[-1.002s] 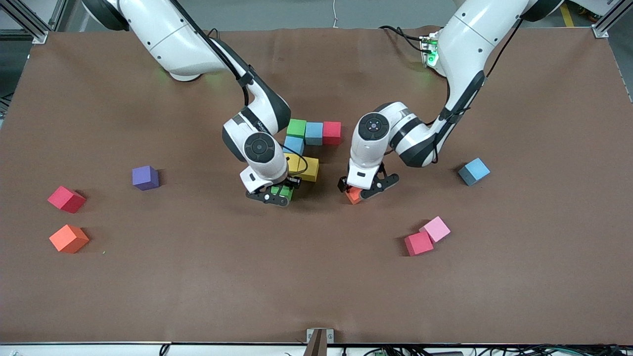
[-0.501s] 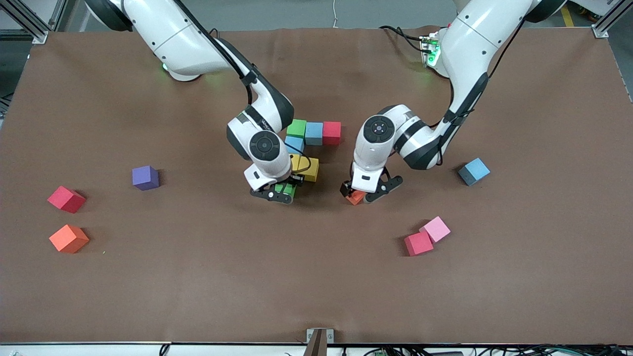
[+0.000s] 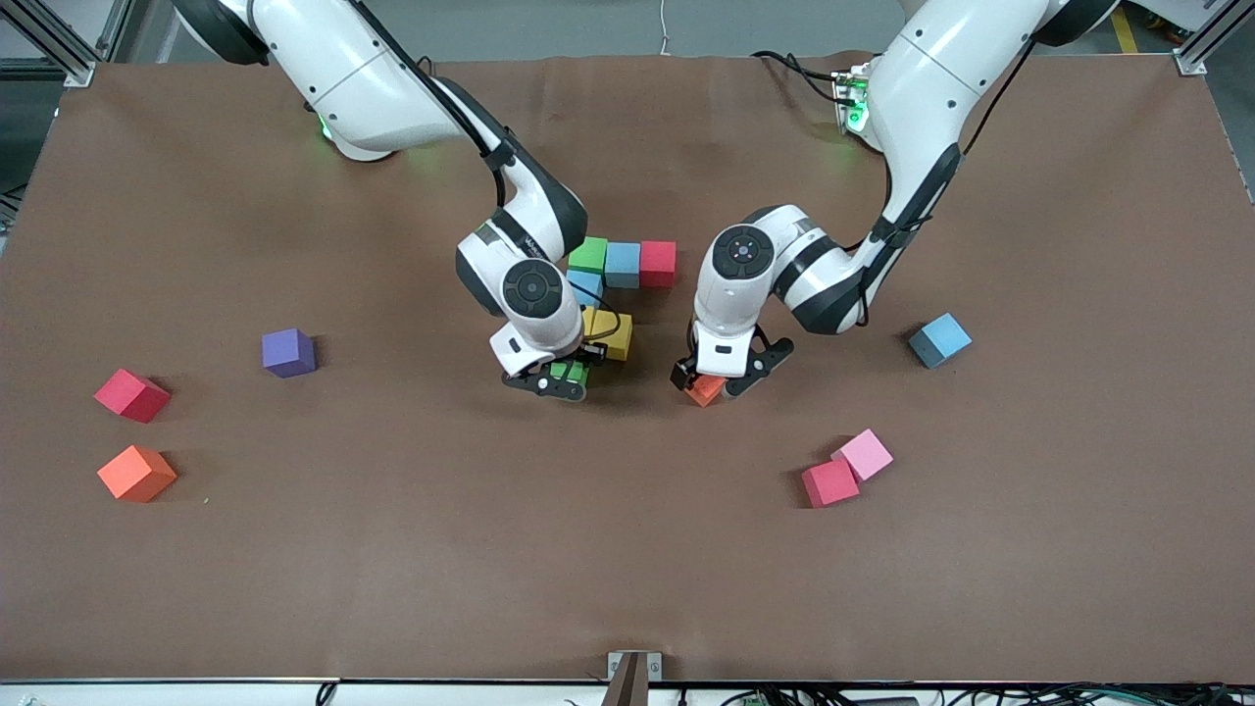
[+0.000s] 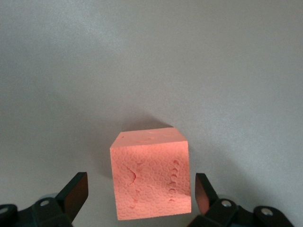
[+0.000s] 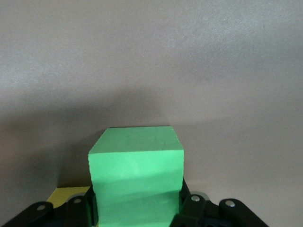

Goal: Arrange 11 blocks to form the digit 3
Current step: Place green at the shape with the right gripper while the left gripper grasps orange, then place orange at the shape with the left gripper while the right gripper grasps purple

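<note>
Your right end effector squeezes a green block; your left end effector sits wide open around an orange block.

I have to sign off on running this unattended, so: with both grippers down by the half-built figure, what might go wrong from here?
1. The right gripper is shut on the green block, right beside the yellow blocks; setting it down may nudge them out of line.
2. The left gripper straddles the orange block with open fingers not touching it; an off-centre close might twist the block.
3. Both arms work close together; they may collide.
</note>
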Motion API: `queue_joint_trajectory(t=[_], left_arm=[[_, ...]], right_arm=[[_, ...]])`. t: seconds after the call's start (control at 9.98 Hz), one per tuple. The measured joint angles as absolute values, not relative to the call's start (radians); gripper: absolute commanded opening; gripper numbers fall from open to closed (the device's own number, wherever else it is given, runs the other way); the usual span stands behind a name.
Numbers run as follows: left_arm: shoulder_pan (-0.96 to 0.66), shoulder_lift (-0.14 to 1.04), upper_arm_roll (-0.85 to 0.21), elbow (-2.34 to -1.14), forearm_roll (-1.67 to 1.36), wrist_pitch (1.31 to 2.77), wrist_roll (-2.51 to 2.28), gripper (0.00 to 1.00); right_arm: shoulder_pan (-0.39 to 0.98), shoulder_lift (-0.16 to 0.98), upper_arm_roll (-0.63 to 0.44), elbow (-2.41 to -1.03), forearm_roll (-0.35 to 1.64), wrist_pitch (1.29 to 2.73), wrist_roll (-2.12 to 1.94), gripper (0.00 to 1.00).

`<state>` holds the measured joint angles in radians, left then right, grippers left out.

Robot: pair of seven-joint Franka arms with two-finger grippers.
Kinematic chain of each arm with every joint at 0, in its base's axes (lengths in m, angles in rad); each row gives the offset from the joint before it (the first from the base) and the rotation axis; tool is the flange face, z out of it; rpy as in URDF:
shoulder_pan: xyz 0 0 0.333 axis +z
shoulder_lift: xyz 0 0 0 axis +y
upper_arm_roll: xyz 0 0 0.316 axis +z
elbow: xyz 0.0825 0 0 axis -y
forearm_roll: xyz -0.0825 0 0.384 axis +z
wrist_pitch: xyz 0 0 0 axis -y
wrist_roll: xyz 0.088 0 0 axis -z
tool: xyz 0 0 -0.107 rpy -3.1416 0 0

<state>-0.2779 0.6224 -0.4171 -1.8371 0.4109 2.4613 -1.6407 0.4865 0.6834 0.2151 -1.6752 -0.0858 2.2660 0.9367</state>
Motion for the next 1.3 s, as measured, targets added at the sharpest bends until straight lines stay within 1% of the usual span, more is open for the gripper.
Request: queue_joint_trajectory(t=[0.1, 0.2, 0.3, 0.4, 0.6, 0.7, 0.9, 1.1, 1.3], left_arm=[[-0.275, 0.623, -0.416, -1.834, 0.411, 2.461, -1.667, 1.0], [-0.273, 0.628, -0.416, -1.828, 0.411, 2.461, -1.69, 1.0], [-0.274, 0.639, -0.416, -1.82, 0.411, 2.461, -1.701, 0.99], [-0.274, 0.651, -0.416, -1.811, 0.411, 2.461, -1.711, 0.89], [-0.273, 0.663, -0.415, -1.804, 0.411, 2.461, -1.718, 0.48], [-0.271, 0.664, -0.415, -1.803, 0.411, 2.461, -1.721, 0.36], [-0.267, 0.663, -0.415, -1.799, 0.411, 2.461, -1.728, 0.22], [-0.267, 0.663, -0.415, -1.796, 0.411, 2.453, -1.732, 0.2], [-0.267, 0.659, -0.418, -1.765, 0.411, 2.386, -1.808, 0.19]], right_arm=[[0.488, 0.685, 0.215, -1.675, -0.086, 2.266, 0.937, 0.77], [0.489, 0.685, 0.215, -1.675, -0.086, 2.266, 0.937, 1.0], [0.489, 0.685, 0.215, -1.675, -0.086, 2.266, 0.937, 1.0], [0.49, 0.685, 0.215, -1.675, -0.086, 2.266, 0.937, 1.0], [0.491, 0.685, 0.215, -1.672, -0.086, 2.266, 0.937, 1.0], [0.49, 0.685, 0.212, -1.666, -0.086, 2.266, 0.937, 1.0], [0.469, 0.666, 0.203, -1.638, -0.086, 2.236, 0.943, 1.0], [0.382, 0.576, 0.2, -1.62, -0.082, 2.149, 0.95, 1.0], [0.246, 0.492, 0.199, -1.643, -0.082, 2.072, 0.874, 1.0]])
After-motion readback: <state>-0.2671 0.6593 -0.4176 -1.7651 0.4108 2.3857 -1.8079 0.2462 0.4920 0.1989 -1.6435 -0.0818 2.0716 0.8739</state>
